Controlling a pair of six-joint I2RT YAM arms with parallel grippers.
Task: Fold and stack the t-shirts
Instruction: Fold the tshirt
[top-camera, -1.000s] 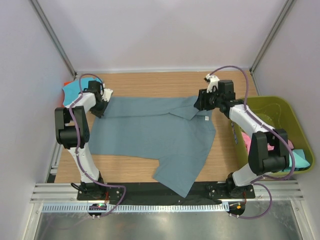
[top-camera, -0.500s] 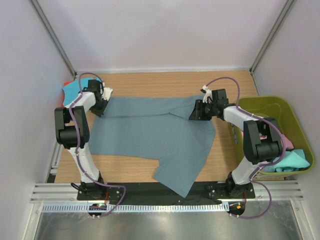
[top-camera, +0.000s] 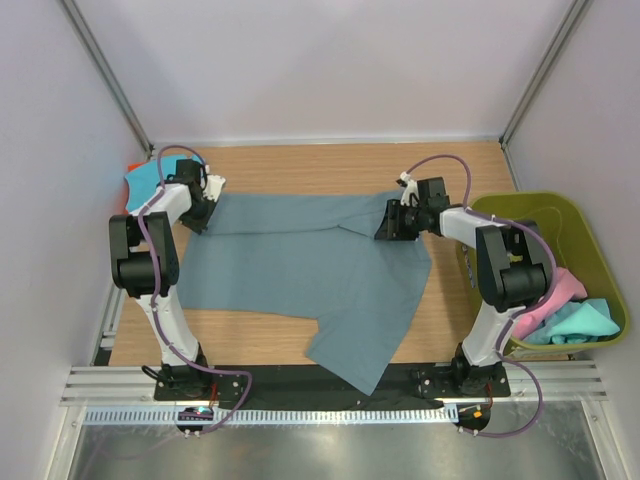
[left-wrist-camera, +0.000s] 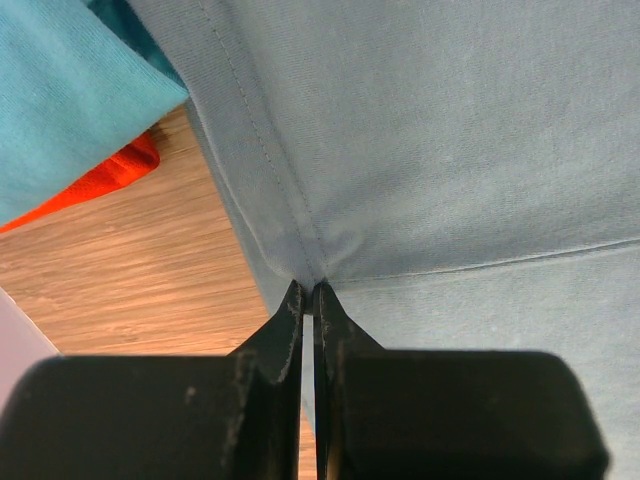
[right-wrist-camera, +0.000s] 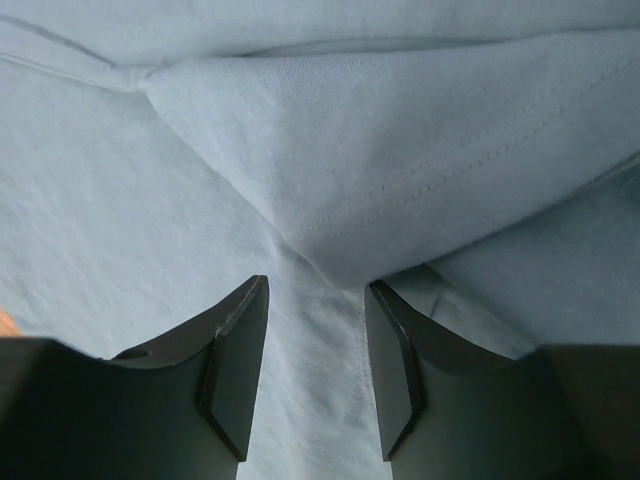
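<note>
T-shirt in slate blue-grey lies flat on the wooden table. Its long stitched edge stretches crosswise from the left gripper, pinched shut on a seam corner, to the right gripper, whose jaws stand apart over a soft folded sleeve. Fine-knit turquoise shirt and orange cloth sit just left of the left gripper.

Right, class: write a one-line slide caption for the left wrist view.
Left tool pinches the blue-grey t-shirt at a seam, turquoise shirt and orange cloth alongside.
</note>
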